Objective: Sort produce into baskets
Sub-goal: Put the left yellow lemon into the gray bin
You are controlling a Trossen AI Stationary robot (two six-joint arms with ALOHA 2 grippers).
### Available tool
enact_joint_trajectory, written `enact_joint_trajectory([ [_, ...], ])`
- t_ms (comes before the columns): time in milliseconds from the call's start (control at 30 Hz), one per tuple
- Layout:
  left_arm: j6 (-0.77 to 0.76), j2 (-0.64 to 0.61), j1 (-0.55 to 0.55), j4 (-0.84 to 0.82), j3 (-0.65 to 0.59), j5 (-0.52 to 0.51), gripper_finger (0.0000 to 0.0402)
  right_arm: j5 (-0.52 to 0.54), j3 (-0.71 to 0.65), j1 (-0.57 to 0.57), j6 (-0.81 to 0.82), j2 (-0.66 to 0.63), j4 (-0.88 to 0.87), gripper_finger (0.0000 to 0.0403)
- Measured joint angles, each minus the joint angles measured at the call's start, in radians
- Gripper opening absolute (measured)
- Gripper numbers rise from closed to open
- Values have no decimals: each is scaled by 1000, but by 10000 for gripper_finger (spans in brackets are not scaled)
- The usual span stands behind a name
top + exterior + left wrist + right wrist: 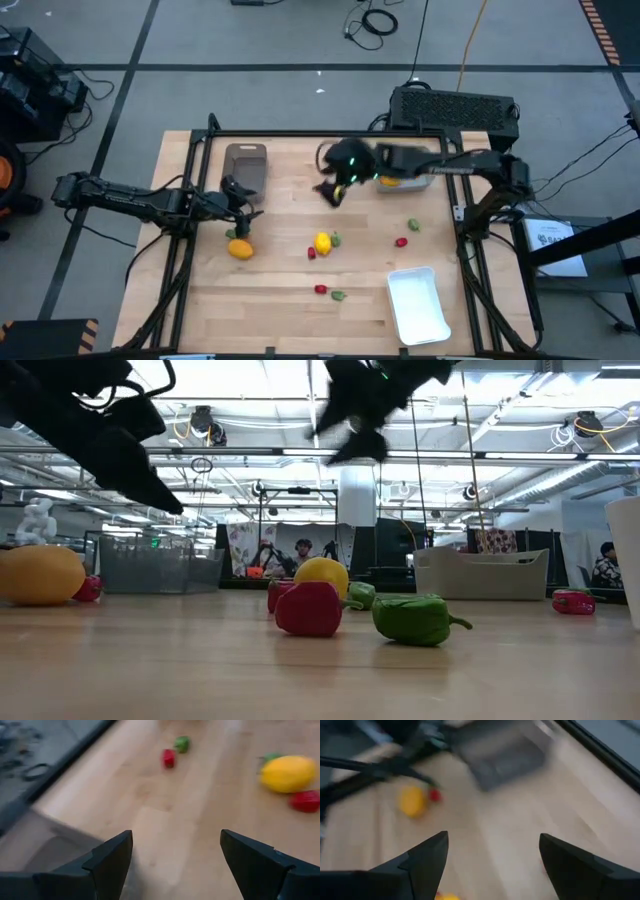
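The left claw (243,210) is held above the table (270,300) with its fingers apart and nothing between them, as the left wrist view shows (172,865). An orange (240,249) lies just in front of it, with a small red piece (231,235) beside that fruit, and the brown-grey basket (246,165) stands just behind the claw. The right claw (332,192) is raised over the table's far middle, fingers likewise apart and empty (490,865); the grey-blue basket (400,180), with something yellow-orange in it, sits close at its right and is partly hidden by the arm. Nearer the table's centre, in front of the right claw, a lemon (322,242) is seen with a green piece (336,239) and a red piece (311,252) touching or nearly touching it. Further forward lie a red pepper (320,289) and a green pepper (338,295) side by side. A green piece (413,225) and a red piece (401,241) are found to the right claw's right front. The white basket (418,304) rests well forward of it, near the table's front edge.
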Motion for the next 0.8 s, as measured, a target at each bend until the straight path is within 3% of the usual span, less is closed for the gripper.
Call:
enact_joint_trajectory([
  [100,-9,-5,0,-29,0,-72,309,70,0,93,-58,76,209,302],
  [200,-10,-27,-2,-32,2,-64,309,106,0,162,-97,183,425,302],
  [367,-42,-82,-2,-162,71,-46,309,108,0,229,-102,389,898,302],
  [467,-83,-117,-2,-218,96,-87,309,109,1,245,-101,479,1091,302],
  [667,-150,-165,-2,-250,97,-241,309,133,176,274,-128,631,996,302],
  [800,-166,-166,-2,-255,97,-267,309,265,409,305,-199,754,784,302],
])
